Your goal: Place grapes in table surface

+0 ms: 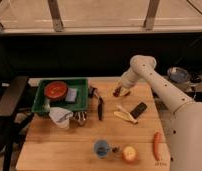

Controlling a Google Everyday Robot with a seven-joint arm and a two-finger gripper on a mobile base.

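Note:
My gripper (119,92) is at the back middle of the table surface (69,142), a pale wooden butcher-block top. The arm reaches in from the right. The gripper is opening and empty, just above the wood to the right of a black-handled utensil (100,108).
A green tray (43,102) with a red bowl (56,90) stands at the back left, a white cup (60,118) in front of it. A banana (125,116) and black phone (139,110) lie right of centre. A blue cup (101,148), apple (129,154) and carrot (156,145) lie near the front.

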